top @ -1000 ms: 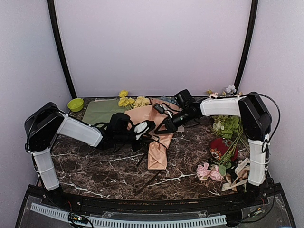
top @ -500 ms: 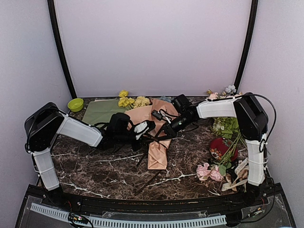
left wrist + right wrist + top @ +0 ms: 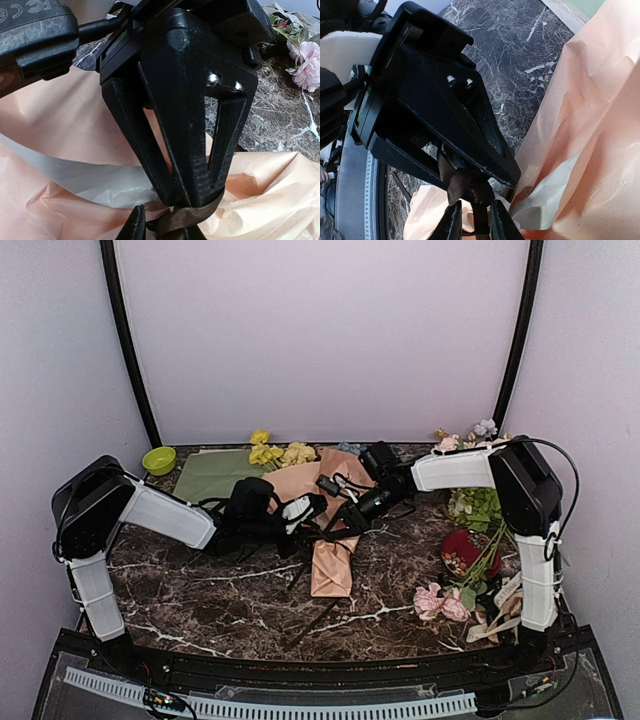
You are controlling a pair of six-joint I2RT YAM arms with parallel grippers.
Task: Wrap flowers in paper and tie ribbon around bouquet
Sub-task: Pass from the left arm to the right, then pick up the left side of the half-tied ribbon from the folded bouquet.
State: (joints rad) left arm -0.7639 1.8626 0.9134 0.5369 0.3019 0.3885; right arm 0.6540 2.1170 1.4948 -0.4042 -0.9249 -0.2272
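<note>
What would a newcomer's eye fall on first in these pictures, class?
The peach-pink bouquet at the centre of the table, yellow flowers at its far end. Over its middle the left hand and right hand meet tip to tip, the left pinching the dark ribbon, the right part open around it. Loose pink roses lie near right.

peach bouquet (image 3: pixel 330 562) lying flat, yellow flowers (image 3: pixel 272 453) far end, brown ribbon (image 3: pixel 186 218) midway

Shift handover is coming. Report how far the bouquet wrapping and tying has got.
Done: the paper is rolled into a cone round the flowers. In hand: the left gripper pinches the ribbon; it also runs between the right gripper fingertips, grip unclear. Left: no finished knot shows.
</note>
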